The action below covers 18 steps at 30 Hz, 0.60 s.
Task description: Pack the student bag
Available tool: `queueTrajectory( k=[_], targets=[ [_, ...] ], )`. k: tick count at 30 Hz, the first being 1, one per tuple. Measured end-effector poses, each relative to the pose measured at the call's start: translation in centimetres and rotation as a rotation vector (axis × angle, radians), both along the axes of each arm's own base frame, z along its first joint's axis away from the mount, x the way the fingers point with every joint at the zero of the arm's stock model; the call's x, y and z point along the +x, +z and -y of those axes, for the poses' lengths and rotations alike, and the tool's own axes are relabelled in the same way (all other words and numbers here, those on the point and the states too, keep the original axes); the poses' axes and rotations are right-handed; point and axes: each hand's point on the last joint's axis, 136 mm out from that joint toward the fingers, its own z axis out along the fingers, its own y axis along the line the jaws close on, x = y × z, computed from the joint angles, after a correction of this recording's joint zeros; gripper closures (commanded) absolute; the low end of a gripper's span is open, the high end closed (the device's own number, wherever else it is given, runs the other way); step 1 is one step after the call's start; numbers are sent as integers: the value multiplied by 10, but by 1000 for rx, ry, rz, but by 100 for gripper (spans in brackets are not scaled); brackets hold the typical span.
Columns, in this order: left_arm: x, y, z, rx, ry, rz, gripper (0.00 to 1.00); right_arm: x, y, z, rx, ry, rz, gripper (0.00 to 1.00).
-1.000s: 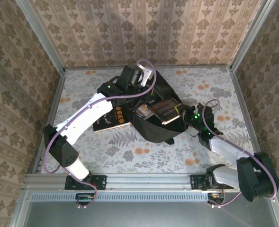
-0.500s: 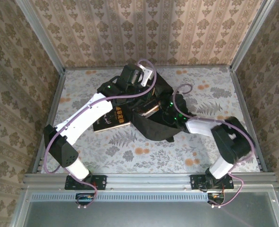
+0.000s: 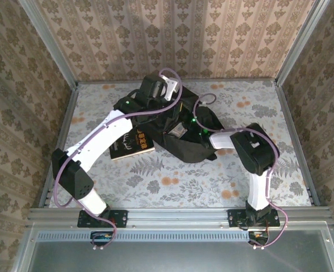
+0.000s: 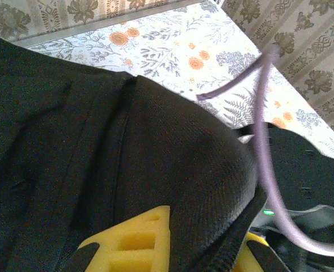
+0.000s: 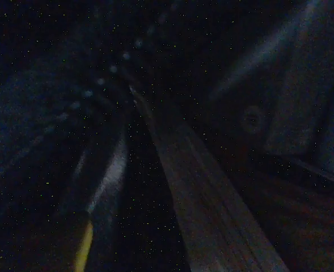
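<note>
Overhead, left claw [image 4: 192,252] pinching student bag [image 3: 192,150], right claw (deep inside) state unclear, gold lettering on book [image 3: 127,145] illegible

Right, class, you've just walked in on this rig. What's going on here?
Two robot arms are packing the student bag, which lies on the flowered table. The left claw is shut on a fold of the bag's black fabric at its far end. The right arm reaches into the bag from the right, and the view from its wrist is very dark. A dark book lies on the table left of the bag, partly under the left arm.
</note>
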Motion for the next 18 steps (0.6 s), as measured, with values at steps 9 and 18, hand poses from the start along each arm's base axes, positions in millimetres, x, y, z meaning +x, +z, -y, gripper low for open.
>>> queueTrajectory(
  k=[9, 18],
  targets=[
    [15, -3, -4, -47, 29, -31, 100, -67, 57, 48, -236, 15, 92, 19],
    [7, -24, 11, -84, -23, -133, 37, -127, 65, 108, -392, -82, 105, 23]
  ],
)
